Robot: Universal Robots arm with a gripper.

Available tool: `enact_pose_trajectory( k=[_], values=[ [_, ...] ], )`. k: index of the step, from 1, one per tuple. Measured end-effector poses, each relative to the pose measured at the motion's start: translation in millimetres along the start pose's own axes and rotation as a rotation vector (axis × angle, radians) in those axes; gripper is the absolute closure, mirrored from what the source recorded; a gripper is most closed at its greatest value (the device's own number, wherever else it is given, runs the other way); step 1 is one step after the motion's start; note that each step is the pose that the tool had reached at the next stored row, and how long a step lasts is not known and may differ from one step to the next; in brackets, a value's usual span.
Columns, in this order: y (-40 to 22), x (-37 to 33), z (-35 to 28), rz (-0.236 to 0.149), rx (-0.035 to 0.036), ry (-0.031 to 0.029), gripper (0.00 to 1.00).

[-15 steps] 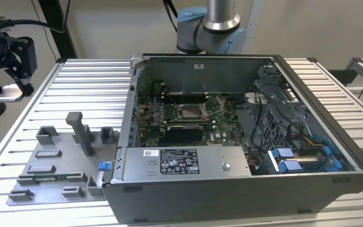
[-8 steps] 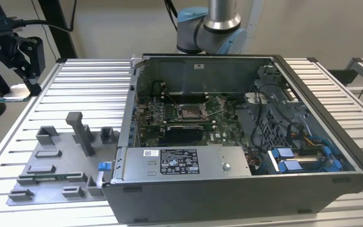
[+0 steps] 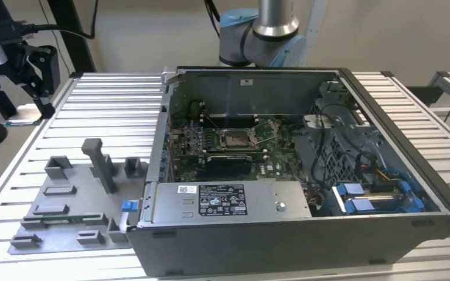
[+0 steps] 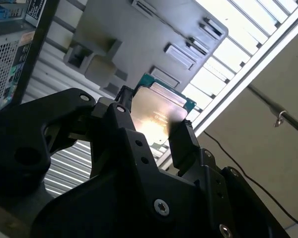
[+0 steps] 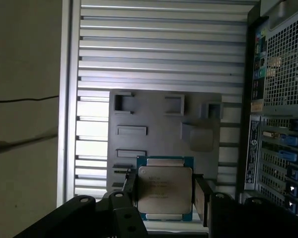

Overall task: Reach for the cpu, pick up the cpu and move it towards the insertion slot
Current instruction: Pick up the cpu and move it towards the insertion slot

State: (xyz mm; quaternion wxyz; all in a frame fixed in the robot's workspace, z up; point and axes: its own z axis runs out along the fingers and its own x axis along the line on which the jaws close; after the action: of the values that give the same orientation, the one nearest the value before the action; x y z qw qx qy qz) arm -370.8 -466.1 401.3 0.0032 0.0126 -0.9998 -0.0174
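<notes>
Between the black fingers (image 5: 130,191) of the gripper (image 5: 165,194) I see the cpu (image 5: 165,188) clamped by its edges, over the grey tray (image 5: 154,106) beside the computer case (image 5: 278,74); the insertion slot (image 3: 237,139) lies inside that case, well apart.

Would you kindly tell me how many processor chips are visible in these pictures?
1. The cpu is clamped between the fingers of the gripper, with the grey tray beyond it. The insertion slot looks empty; others may be hidden inside the computer case.
</notes>
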Motion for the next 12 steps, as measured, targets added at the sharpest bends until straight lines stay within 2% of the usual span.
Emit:
enact_pose_trajectory(
  k=[7, 12],
  values=[
    [-0.2, -7.8, -0.2, 0.0, 0.0001, 0.0001, 1.0],
    [-0.4, -17.7, -0.4, 0.0, 0.0, 0.0008, 1.0]
  ],
)
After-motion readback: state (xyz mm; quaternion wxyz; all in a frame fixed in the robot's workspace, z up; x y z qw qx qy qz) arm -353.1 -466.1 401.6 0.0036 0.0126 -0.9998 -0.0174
